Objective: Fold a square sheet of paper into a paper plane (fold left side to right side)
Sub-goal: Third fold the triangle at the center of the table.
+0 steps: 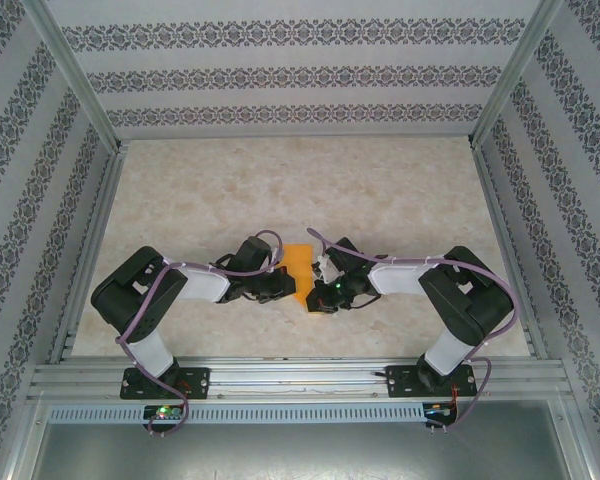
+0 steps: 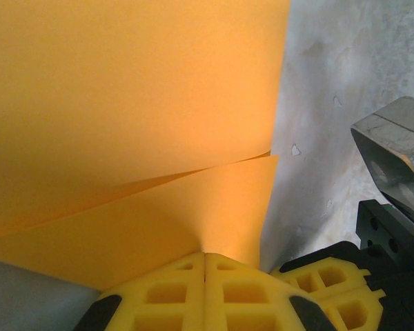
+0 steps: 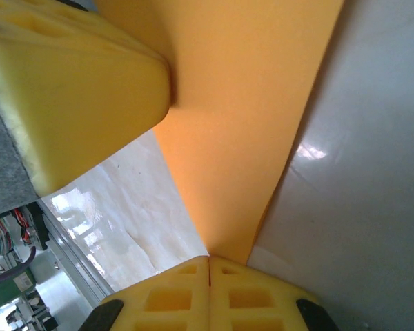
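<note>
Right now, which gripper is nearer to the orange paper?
Neither, both touch it. The left gripper is shut on the orange paper from its left side, the right gripper from its right side.

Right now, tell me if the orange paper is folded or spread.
Folded over: the orange paper shows two stacked layers, gapped, not pressed flat.

We find no writing, label, brand, number or sign that can be read in any of the views. The dark bands on the walls [image 1: 280,78] are a repeated ornament, not letters.
</note>
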